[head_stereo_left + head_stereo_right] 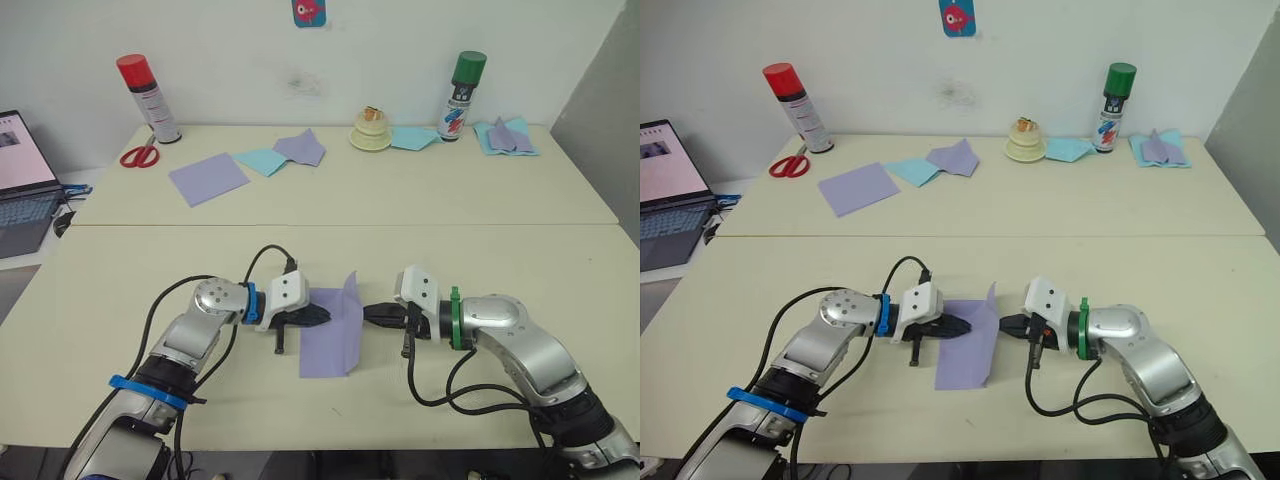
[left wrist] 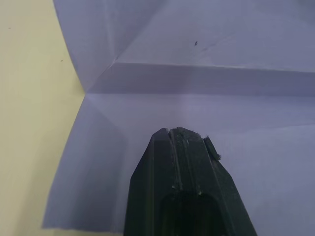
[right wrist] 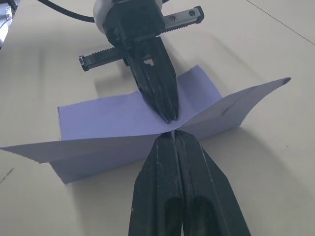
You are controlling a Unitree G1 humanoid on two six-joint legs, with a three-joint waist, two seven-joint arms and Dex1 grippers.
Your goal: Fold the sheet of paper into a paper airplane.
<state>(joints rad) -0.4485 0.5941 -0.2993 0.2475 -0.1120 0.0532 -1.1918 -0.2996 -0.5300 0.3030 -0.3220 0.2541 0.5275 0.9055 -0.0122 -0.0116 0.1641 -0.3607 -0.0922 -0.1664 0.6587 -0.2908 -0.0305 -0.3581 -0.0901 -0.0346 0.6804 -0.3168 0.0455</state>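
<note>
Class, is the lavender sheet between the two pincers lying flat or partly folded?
Partly folded: the sheet of paper lies on the table with its right flap standing up along a lengthwise crease, between the left pincer and right pincer.

Head stereo pair: looks forward and down over the table (image 1: 480, 200) from above the arms, far wall at top; the two eyes share nearly the whole scene. Left wrist camera — very close, along the left gripper (image 2: 173, 132) onto the sheet of paper (image 2: 206, 69). Right wrist camera — low, along the right gripper (image 3: 173, 133), facing the left gripper across the same sheet.
</note>
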